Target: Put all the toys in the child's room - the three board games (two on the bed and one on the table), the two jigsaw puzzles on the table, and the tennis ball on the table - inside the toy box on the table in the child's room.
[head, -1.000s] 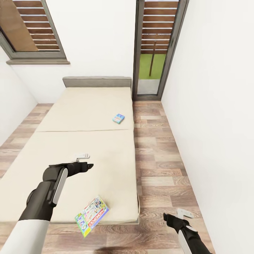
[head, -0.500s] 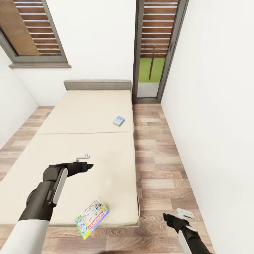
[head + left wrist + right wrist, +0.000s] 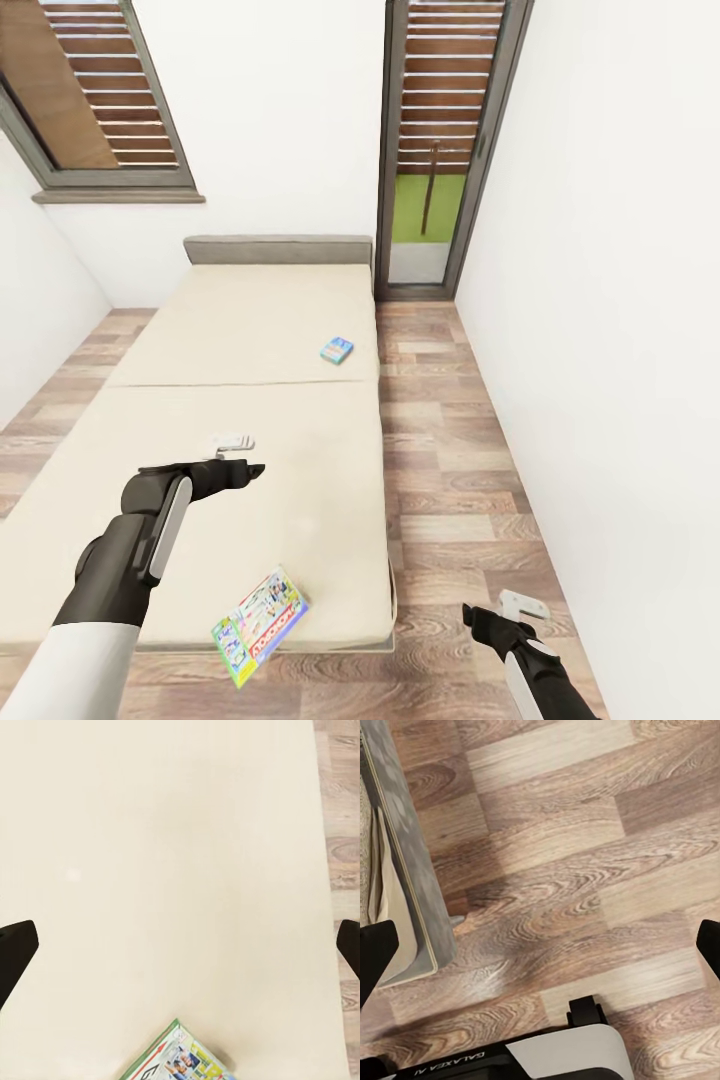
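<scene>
Head view has drawn back from the bed [image 3: 250, 330], so both board games sit farther off, green-edged box [image 3: 260, 626] at 6 o'clock, blue box [image 3: 337, 350] at 12, both grippers' fingers apart and empty.

The green-edged game box [image 3: 180, 1057] runs off the frame in the left wrist view, so just one corner of its printed lid shows, and the lettering on it is too broken to read. In the head view the small blue game box [image 3: 337, 349] sits far up the bed [image 3: 250, 330], too tiny for its print to be made out. The window [image 3: 95, 100] is cut by the top and left edges, and the glass door [image 3: 440, 150] loses its top. The right arm [image 3: 540, 670] drops out at the bottom edge. In the right wrist view, the bed's corner [image 3: 401, 870] is sliced off at the frame's side.
</scene>
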You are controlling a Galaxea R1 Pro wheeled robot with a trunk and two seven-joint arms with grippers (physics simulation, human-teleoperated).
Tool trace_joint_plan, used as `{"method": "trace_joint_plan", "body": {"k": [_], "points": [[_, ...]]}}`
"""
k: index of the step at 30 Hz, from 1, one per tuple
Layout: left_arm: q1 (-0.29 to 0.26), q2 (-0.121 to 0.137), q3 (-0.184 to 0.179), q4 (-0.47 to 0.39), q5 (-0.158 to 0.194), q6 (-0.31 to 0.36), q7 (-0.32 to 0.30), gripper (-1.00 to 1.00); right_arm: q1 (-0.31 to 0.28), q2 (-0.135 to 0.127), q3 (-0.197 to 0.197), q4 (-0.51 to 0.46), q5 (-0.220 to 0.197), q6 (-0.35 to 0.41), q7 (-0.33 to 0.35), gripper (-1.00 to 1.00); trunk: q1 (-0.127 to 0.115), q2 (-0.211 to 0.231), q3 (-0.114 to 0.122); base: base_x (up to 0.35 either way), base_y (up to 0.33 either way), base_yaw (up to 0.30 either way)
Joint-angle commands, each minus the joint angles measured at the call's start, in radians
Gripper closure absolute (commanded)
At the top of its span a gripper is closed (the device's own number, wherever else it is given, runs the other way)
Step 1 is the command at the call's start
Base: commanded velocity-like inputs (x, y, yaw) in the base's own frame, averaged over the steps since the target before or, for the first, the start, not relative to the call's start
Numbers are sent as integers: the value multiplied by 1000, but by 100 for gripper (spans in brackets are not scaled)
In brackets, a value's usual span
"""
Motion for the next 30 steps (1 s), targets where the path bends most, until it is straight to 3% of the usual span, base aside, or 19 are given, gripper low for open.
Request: {"method": "trace_joint_plan", "body": {"k": [1,30], "points": [[-1,0,1,-1,6,6,1,-100,0,1,-1,-2,-8,5,-3,-100,1,-2,0,0,0,0],[1,-1,1,-1,6,6,1,-100,0,1,-1,-2,-8,5,-3,-100,1,-2,47,0,0,0]]}}
